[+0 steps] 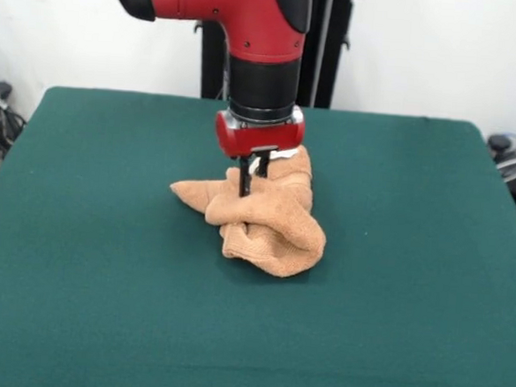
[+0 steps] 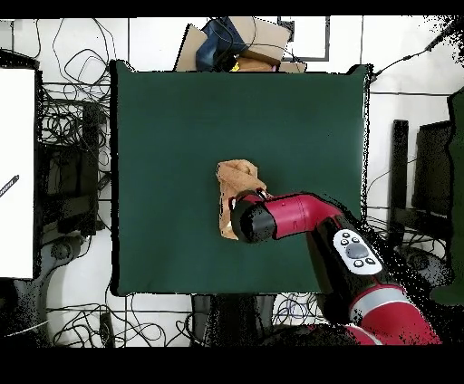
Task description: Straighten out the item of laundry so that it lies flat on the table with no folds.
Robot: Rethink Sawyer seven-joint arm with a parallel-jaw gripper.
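Observation:
The item of laundry [image 1: 277, 235] is a tan terry towel lying crumpled in a folded heap near the middle of the green table [image 1: 103, 262]. My gripper [image 1: 251, 186] comes straight down onto the heap's middle, its two black fingers close together and pinching a raised fold of cloth. The finger ends sink into the fabric. In the overhead view the item of laundry [image 2: 237, 177] shows as a narrow bunched shape on the table [image 2: 163, 136], its near end covered by the red arm [image 2: 290, 217], which also hides the gripper.
Green tabletop stretches wide on every side of the towel. Cables and dark equipment [image 2: 63, 154] crowd the floor beside the table. Cardboard boxes [image 2: 240, 45] sit beyond its far edge in the overhead view.

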